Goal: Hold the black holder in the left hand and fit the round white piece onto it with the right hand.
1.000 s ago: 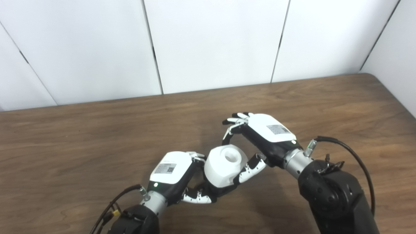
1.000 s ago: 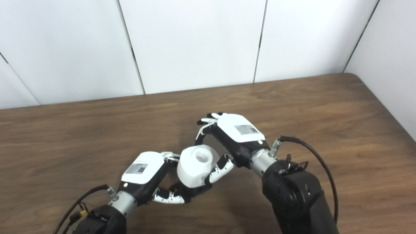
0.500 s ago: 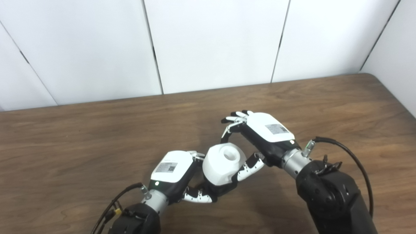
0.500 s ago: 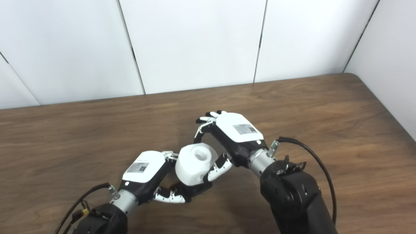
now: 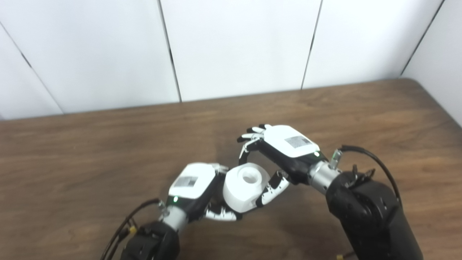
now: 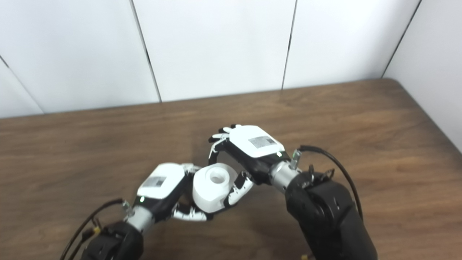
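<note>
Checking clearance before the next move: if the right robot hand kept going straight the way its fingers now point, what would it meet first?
Probably nothing: the right robot hand points its fingers past the round white piece, over bare table. Depth is uncertain.

The white-backed left hand [image 5: 191, 186] is curled closed, palm turned toward the white-backed right hand [image 5: 279, 150], whose fingers [image 5: 249, 139] arch loosely apart.

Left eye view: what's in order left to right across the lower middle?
Left hand → round white piece → right hand, all above the wooden table. The black holder is mostly hidden under the white piece, so it is left out.
</note>
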Controlling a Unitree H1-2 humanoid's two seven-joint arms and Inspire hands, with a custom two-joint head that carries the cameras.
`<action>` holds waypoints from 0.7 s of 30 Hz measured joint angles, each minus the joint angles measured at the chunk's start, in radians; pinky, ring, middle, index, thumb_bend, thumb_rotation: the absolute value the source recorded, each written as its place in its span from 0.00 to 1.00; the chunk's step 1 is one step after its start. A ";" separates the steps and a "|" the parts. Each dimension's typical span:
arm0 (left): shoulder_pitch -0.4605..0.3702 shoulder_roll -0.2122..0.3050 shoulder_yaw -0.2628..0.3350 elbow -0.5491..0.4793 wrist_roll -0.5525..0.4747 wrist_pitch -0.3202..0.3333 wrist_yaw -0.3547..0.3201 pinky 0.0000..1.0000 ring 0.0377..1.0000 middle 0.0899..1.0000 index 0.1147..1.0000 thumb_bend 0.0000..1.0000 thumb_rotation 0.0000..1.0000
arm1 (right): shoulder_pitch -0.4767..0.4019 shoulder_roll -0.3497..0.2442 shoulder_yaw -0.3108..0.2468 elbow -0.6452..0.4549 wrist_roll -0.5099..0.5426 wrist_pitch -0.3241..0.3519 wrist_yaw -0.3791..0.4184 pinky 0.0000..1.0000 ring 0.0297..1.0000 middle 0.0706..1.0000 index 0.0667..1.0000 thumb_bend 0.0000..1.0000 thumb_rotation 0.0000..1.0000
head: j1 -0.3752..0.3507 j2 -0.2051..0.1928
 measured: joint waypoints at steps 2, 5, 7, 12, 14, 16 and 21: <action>0.000 0.000 0.000 0.000 -0.001 0.000 -0.001 0.82 0.86 0.79 0.42 0.52 0.05 | -0.004 0.000 -0.001 -0.017 -0.003 0.001 0.023 1.00 0.95 0.85 0.45 0.52 0.14 | 0.000 0.002; 0.000 0.000 0.001 0.000 -0.001 0.000 -0.003 0.82 0.86 0.79 0.42 0.52 0.05 | -0.018 0.002 -0.001 -0.024 -0.006 0.001 0.049 1.00 0.94 0.85 0.45 0.52 0.14 | -0.003 0.003; 0.000 0.000 0.000 0.000 0.000 0.000 -0.004 0.82 0.86 0.79 0.42 0.52 0.05 | -0.026 0.003 0.000 -0.024 -0.012 0.001 0.064 1.00 0.94 0.84 0.45 0.52 0.14 | -0.005 0.005; -0.001 0.000 0.000 0.000 0.002 0.000 -0.004 0.81 0.85 0.79 0.42 0.52 0.05 | -0.028 0.008 -0.002 -0.024 -0.023 0.001 0.079 1.00 0.95 0.85 0.45 0.52 0.14 | -0.002 0.005; -0.001 0.000 0.000 0.000 0.004 0.000 -0.004 0.81 0.85 0.79 0.42 0.52 0.05 | -0.026 0.012 -0.003 -0.024 -0.024 0.000 0.079 1.00 0.95 0.85 0.45 0.53 0.15 | 0.000 0.006; -0.001 0.000 0.000 0.000 0.005 0.000 -0.004 0.81 0.85 0.79 0.42 0.52 0.05 | -0.023 0.016 -0.003 -0.023 -0.024 -0.002 0.078 1.00 0.96 0.85 0.45 0.52 0.15 | 0.000 0.008; -0.001 -0.003 0.000 0.000 0.009 0.001 -0.007 0.82 0.86 0.79 0.42 0.52 0.05 | -0.005 0.018 -0.007 -0.016 -0.022 -0.005 0.047 1.00 0.95 0.85 0.45 0.52 0.14 | 0.005 0.008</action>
